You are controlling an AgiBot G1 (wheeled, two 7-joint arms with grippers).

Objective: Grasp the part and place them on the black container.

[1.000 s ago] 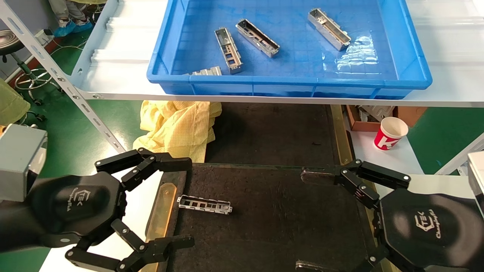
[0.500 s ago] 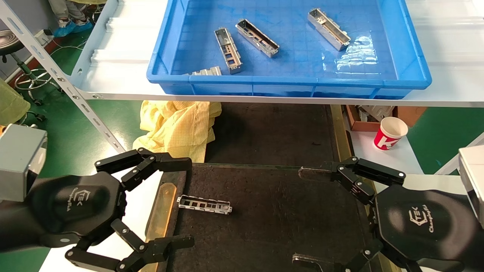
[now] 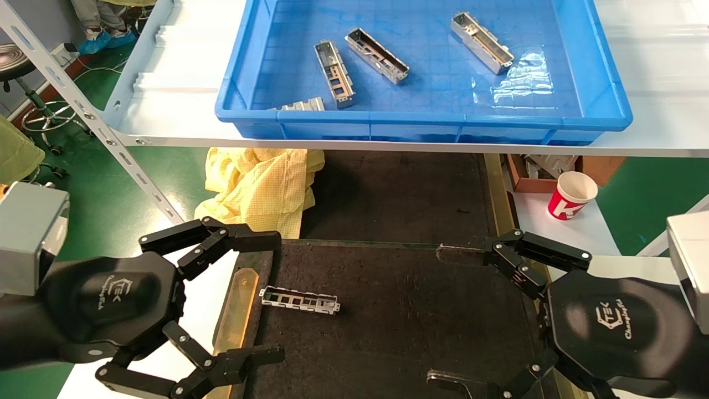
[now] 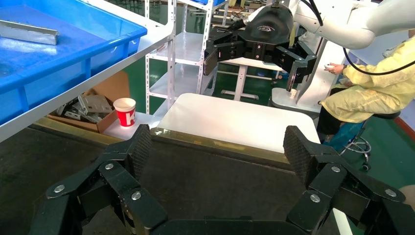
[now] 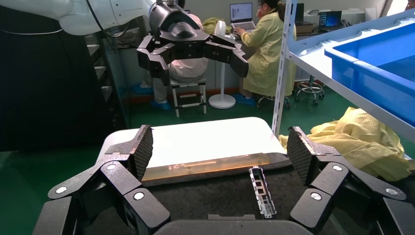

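One silver part (image 3: 299, 300) lies flat on the left side of the black container (image 3: 399, 332), also seen in the right wrist view (image 5: 262, 191). My left gripper (image 3: 277, 296) hovers open at the container's left edge, its fingers much higher than the part and apart from it. In the left wrist view that gripper (image 4: 218, 147) holds nothing. My right gripper (image 3: 437, 316) is open and empty over the container's right side. Several more parts (image 3: 377, 55) lie in the blue crate (image 3: 421, 119).
The blue crate sits on a white shelf above and beyond the black container. Under the shelf lie a yellow cloth (image 3: 260, 188), a red and white paper cup (image 3: 572, 195) and a cardboard box (image 3: 532, 177). A slanted shelf post (image 3: 88, 116) stands at the left.
My right gripper has shifted slightly left over the black container, still open. The left gripper and the part on the container have not moved.
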